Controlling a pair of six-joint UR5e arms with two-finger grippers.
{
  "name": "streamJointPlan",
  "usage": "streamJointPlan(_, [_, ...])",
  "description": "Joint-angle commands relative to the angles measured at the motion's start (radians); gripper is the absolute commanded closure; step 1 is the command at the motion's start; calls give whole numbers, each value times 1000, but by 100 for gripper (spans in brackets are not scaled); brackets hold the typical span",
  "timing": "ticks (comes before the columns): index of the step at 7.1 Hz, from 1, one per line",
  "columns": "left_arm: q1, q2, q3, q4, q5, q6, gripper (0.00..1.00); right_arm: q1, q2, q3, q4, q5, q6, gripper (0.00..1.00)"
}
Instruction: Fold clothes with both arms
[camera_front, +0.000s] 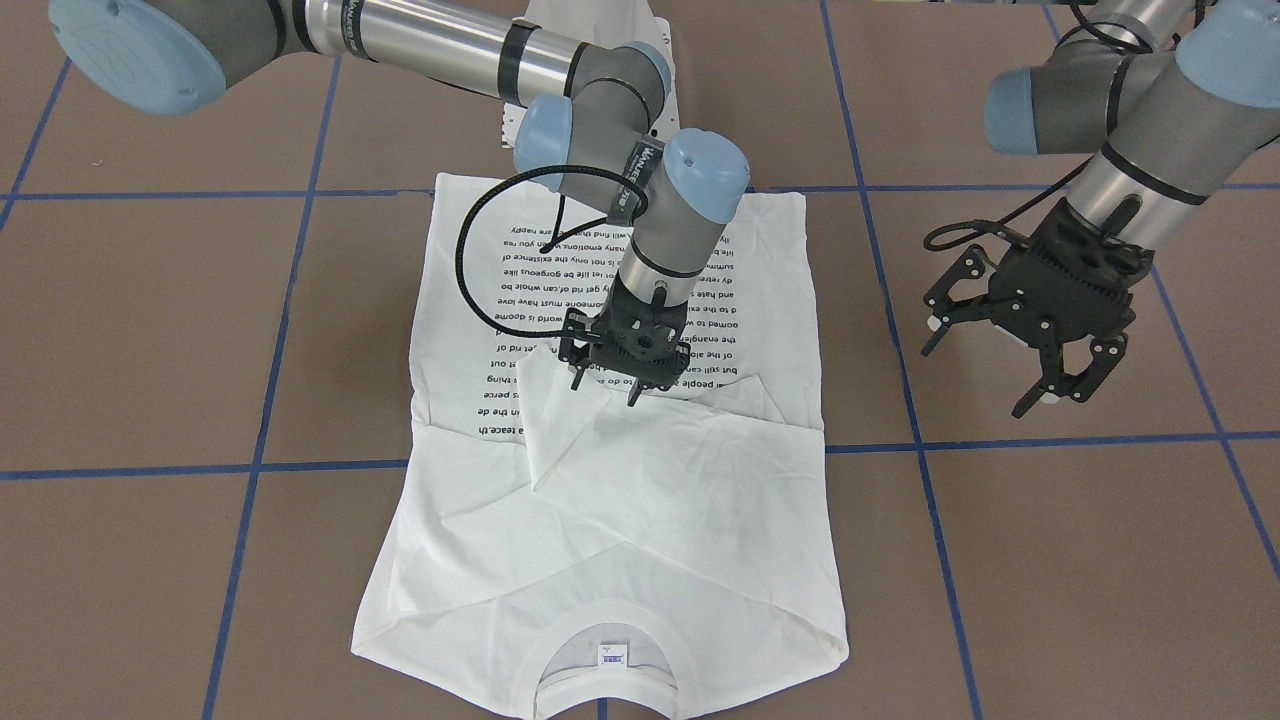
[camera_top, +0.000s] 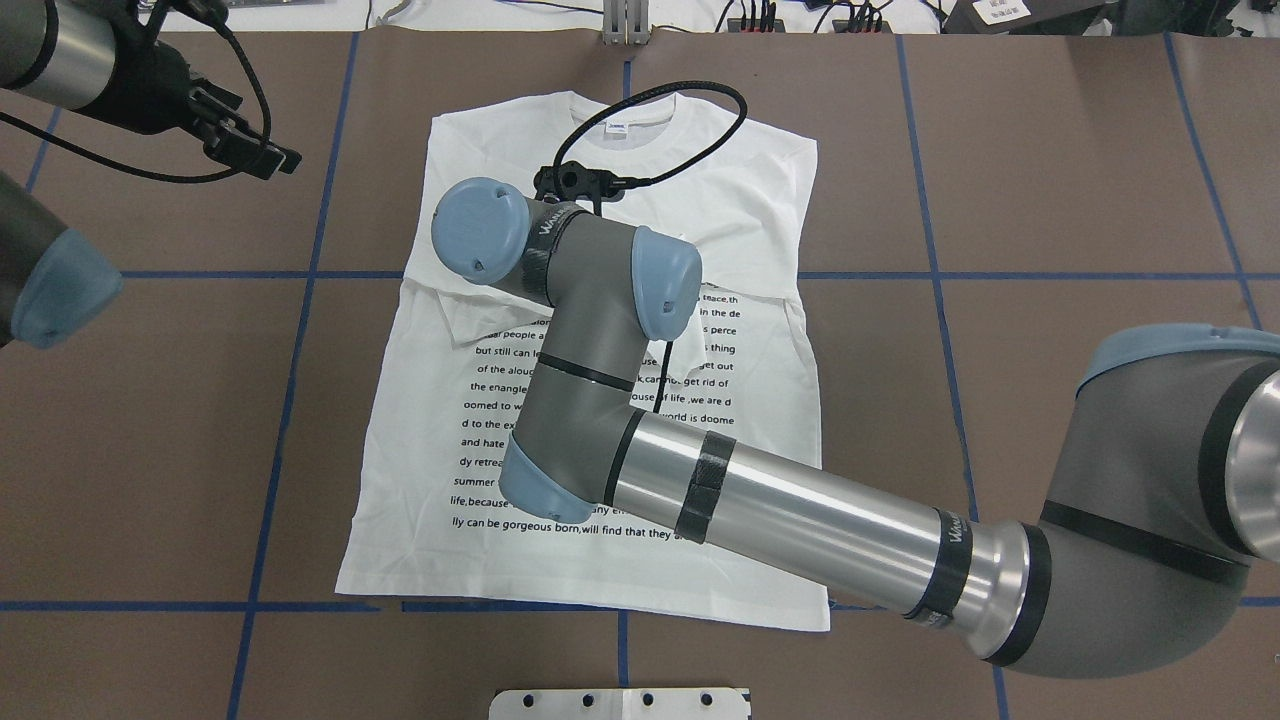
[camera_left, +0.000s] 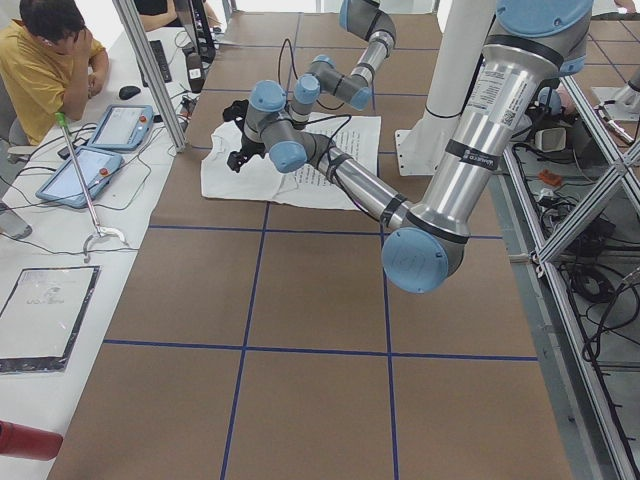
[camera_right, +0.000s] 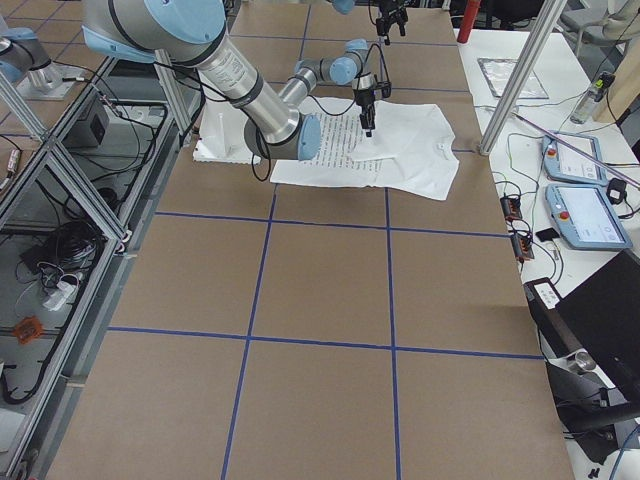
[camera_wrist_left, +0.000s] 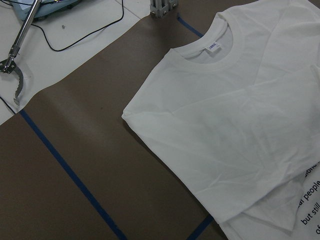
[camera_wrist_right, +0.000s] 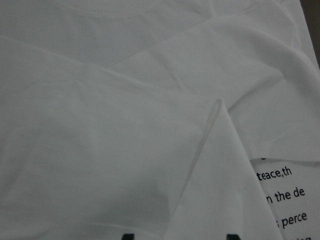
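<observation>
Table (camera_front: 1050, 560): brown top, crossed by blue tape (camera_front: 1050, 441).
Shirt (camera_front: 640, 540): was laid flat mid-table, print up.
Handling: judged light and limp; best pinched at hem corners.
Right gripper (camera_front: 607, 388): was spread open over a folded-in sleeve (camera_front: 600, 440).
Left gripper (camera_front: 990, 360): was spread open, well aside.

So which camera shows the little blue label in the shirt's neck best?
The front-facing view: the label is close and square-on. The left wrist view shows it slanted, the overhead one tiny. Side views are too far; the right wrist view misses it.
</observation>
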Motion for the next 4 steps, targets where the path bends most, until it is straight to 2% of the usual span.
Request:
streamJointPlan(1, [0,0,-1,0,0,-1,0,-13,2,-42,1,-27,-40,45])
streamJointPlan(4, [0,2,-5,0,2,-4,0,-30,2,-47,4,-36,-38,44])
